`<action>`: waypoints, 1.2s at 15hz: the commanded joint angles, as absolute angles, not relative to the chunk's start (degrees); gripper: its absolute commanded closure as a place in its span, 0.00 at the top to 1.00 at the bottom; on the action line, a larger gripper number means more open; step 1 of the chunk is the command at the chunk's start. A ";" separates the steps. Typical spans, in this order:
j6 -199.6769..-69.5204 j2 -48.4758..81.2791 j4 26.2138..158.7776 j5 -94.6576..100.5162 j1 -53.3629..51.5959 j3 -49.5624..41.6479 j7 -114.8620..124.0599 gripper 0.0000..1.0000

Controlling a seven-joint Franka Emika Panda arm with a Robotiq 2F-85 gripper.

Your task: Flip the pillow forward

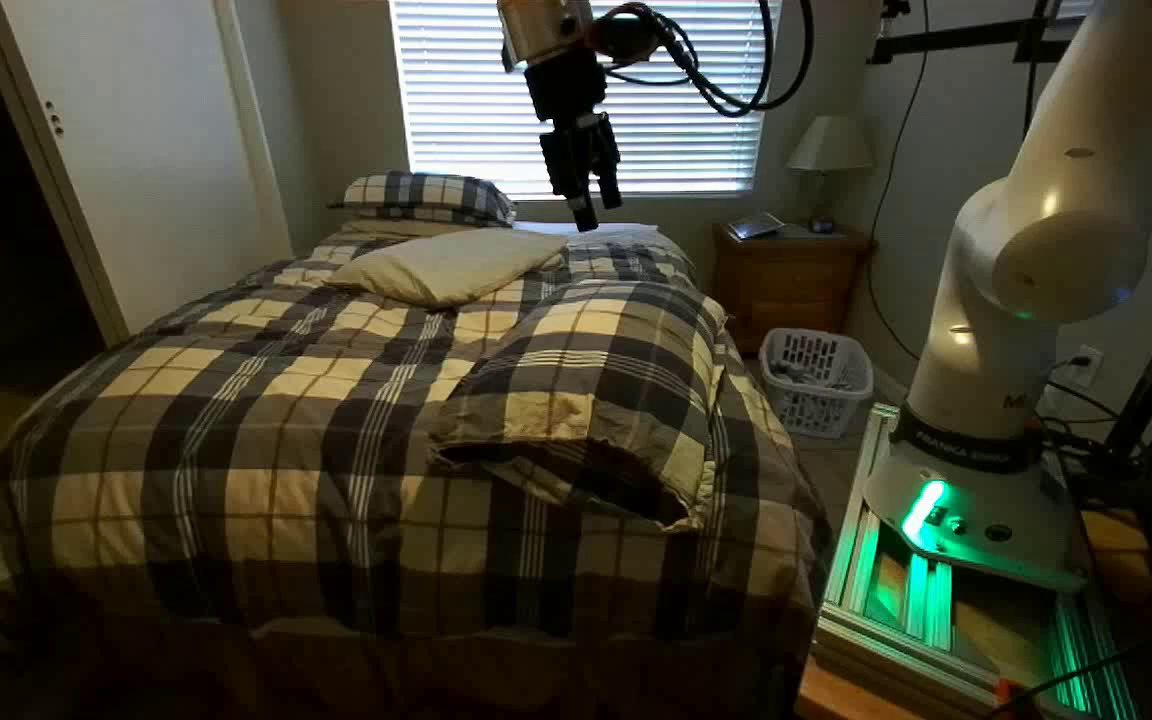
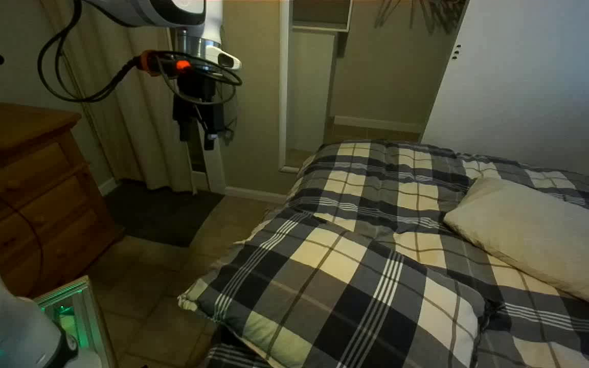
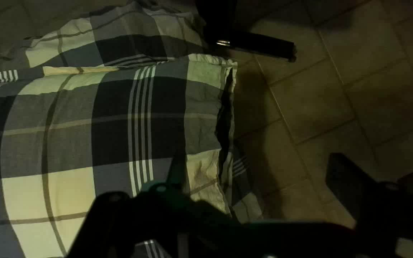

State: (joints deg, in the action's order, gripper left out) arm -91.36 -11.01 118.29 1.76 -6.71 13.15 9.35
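The large plaid pillow [image 1: 596, 370] lies on the matching plaid bedspread near the bed's edge on the robot's side. Its open end, with a dark gap, faces the foot of the bed. It also shows in an exterior view [image 2: 335, 296] and fills the left of the wrist view [image 3: 113, 132]. My gripper hangs fingers down in both exterior views [image 1: 598, 207] [image 2: 197, 142]. In the wrist view the gripper [image 3: 258, 161] has its fingers spread wide with nothing between them. One finger overlaps the pillow near its open edge; the other is over tiled floor.
A plain cream pillow [image 1: 456, 262] lies farther up the bed, with a smaller plaid pillow [image 1: 426, 195] at the head. A white basket [image 1: 816, 375] and a nightstand [image 1: 786, 275] with a lamp [image 1: 826, 150] stand beside the bed. A wooden dresser [image 2: 34, 179] stands near the robot.
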 commanded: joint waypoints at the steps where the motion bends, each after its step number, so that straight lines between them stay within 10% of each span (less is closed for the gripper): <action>1: -91.21 -10.92 118.15 1.89 -7.61 12.36 9.50 1.00; 18: -132.25 10.64 134.04 35.08 -6.71 5.54 18.55 1.00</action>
State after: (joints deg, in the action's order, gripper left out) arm -124.92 6.03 134.24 28.10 -5.89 7.23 12.73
